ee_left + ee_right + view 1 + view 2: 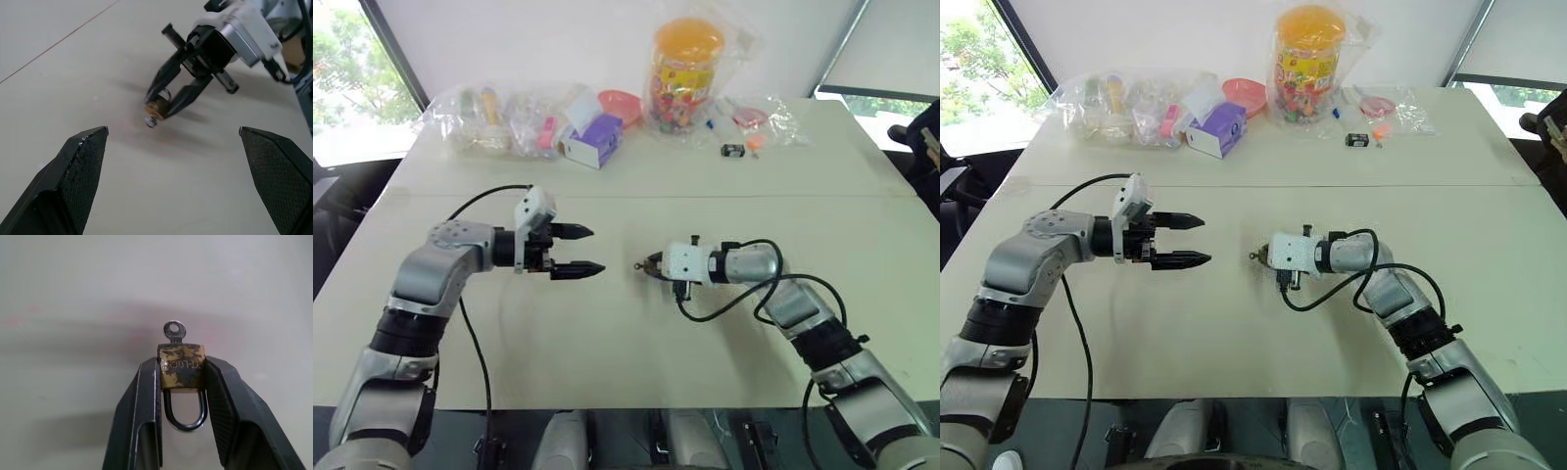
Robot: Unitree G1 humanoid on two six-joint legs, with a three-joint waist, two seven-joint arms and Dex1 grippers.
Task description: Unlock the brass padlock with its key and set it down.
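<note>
So the right pincer [181,377] is pinching the brass padlock [181,371] by its two narrow sides, one finger on each. It holds the lock up off the pale bench [626,333], roughly mid-bench, a bit toward the robot's right. The lock's long axis runs in line with the fingers: the silver shackle [185,413] loops back between them toward the wrist, and the body's keyhole end faces outward, away from the wrist. The little silver key [174,330] sticks out of that end along the same axis, round head outermost.

From the head views that tip aims across at the left pincer [579,250], which floats over the bench near it, fingers spread wide with nothing between them and pointing back at the lock. The two are apart, not touching.
</note>
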